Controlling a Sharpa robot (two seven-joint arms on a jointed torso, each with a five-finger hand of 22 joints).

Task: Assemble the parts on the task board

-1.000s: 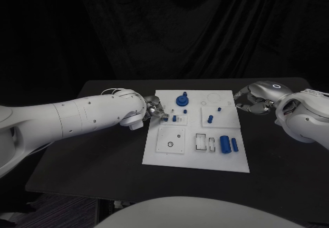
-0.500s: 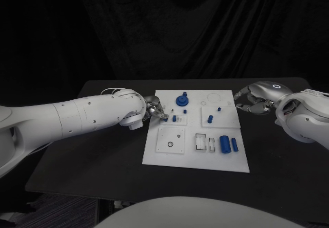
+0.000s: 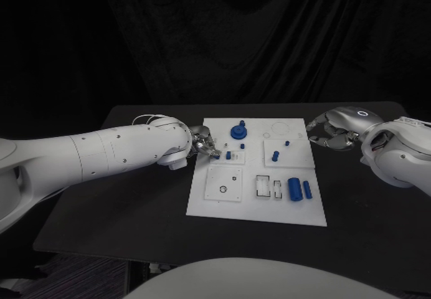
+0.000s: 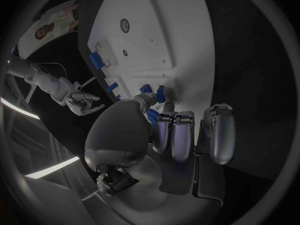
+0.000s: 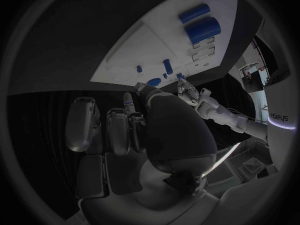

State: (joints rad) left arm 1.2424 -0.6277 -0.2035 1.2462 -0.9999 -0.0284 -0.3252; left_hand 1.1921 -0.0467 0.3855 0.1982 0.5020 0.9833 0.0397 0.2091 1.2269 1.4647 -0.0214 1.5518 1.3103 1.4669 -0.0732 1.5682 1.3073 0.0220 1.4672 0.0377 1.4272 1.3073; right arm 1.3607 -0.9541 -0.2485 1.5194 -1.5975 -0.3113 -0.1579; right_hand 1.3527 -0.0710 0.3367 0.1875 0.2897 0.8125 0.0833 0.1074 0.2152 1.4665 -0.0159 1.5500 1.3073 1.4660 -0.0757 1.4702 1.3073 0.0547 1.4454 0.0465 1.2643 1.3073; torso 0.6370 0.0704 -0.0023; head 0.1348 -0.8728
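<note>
Left hand point(image 3: 203, 147) is pinching a small blue peg point(image 4: 160, 94) at the task board point(image 3: 225, 205); seating it needs alignment; right hand point(image 3: 329, 135) is curling, holding nothing

Left hand point(image 3: 203, 148) blocks task board point(image 3: 256, 212) left edge, fingertips over small blue parts point(image 3: 228, 154). Right hand point(image 3: 327, 135) is just off board's right edge. Tall blue knob point(image 3: 239, 131) obstructs far middle. Near strip of board and black table point(image 3: 126, 205) unobstructed.
</note>
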